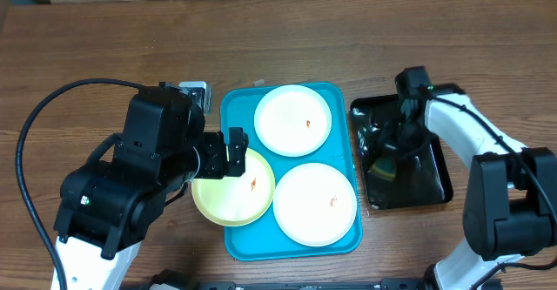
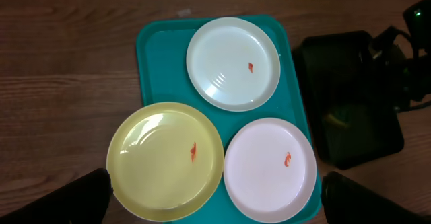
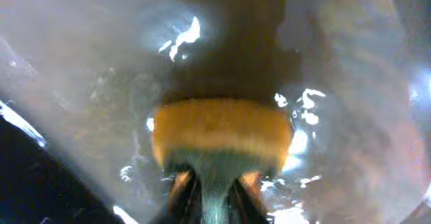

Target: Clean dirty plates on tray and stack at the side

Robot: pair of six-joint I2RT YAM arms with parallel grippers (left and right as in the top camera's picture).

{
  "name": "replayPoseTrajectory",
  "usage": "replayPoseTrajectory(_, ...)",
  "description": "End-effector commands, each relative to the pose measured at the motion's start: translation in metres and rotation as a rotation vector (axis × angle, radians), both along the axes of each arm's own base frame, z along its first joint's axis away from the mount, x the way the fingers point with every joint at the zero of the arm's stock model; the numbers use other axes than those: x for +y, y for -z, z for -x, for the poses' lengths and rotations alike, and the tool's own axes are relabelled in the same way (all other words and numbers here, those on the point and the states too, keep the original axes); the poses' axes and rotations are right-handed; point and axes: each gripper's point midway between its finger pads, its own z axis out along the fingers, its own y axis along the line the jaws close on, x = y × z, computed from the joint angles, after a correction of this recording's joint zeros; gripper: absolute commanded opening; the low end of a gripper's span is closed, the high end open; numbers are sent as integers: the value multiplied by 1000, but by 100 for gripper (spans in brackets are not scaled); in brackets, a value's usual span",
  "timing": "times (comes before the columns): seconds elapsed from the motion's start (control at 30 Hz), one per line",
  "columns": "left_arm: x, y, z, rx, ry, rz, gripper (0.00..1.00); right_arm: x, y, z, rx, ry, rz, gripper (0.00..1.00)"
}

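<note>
Looks barely begun. Nearest, at five o'clock on the turquoise tray [image 1: 237, 107], a white plate [image 1: 315, 203] with an orange-brown stain at centre. At seven o'clock, overhanging the tray's rim onto the wooden surface [image 1: 104, 37], a yellow-green plate [image 1: 228, 194], likewise stained. Over its far edge, the left gripper [image 1: 233, 151], fingers [image 2: 87, 197] spread wide, holding nothing. Farther, at twelve o'clock, a second white plate [image 1: 292, 120], marked too. Off at three o'clock, inside the black tray [image 1: 435, 181], the right gripper [image 1: 399, 142] low over a yellow sponge [image 3: 222, 133]; cannot tell whether closed on it. Leaves all three to wipe and stack at the side; no stack anywhere yet.
</note>
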Motion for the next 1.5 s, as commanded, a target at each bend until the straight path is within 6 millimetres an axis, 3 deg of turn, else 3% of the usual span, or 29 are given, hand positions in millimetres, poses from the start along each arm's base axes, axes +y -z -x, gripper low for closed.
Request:
replayPoseTrajectory(0.0,4,-4,-2,-21,3,-20,100,-3,-40,-30,-131,-57,16,36)
replayPoseTrajectory(0.03,4,-4,-2,-21,3,-20,100,-3,-45,-31,-138,-57,15,42)
replayPoseTrajectory(0.13,4,-4,-2,-20,3,-20,100,-3,-48,-24,-117,-50,11,45)
replayPoseTrajectory(0.27,4,-4,-2,-20,3,-20,100,11,-41,5,-7,-55,-64,45)
replayPoseTrajectory(0.47,3,-3,-3,-14,3,-22,100,24,-11,42,100,-29,-86,45)
replayPoseTrajectory(0.6,2,1,-5,-1,3,-26,100,14,16,51,95,47,-27,45)
replayPoseTrajectory(0.63,2,1,-6,2,3,-27,100,10,23,52,89,69,-1,39)
replayPoseTrajectory(0.73,2,3,-6,11,4,-31,100,3,33,51,57,83,30,8)
replayPoseTrajectory(0.77,2,3,-6,11,4,-31,100,1,33,48,45,84,39,4)
replayPoseTrajectory(0.9,2,3,-6,11,4,-31,100,1,23,30,-6,39,42,4)
replayPoseTrajectory(1.0,2,4,-6,13,3,-31,100,3,4,15,-42,-23,39,4)
replayPoseTrajectory(1.03,2,4,-6,15,4,-32,100,4,-4,10,-53,-41,40,11)
replayPoseTrajectory(1.1,2,5,-6,19,4,-34,100,3,-20,3,-66,-49,51,40)
replayPoseTrajectory(1.17,2,8,-6,32,5,-37,100,2,-34,1,-60,-48,55,54)
replayPoseTrajectory(1.33,3,23,1,116,11,-60,100,2,-40,5,-36,-40,58,61)
replayPoseTrajectory(1.47,-10,38,12,231,60,-23,100,-3,-27,9,-34,25,82,49)
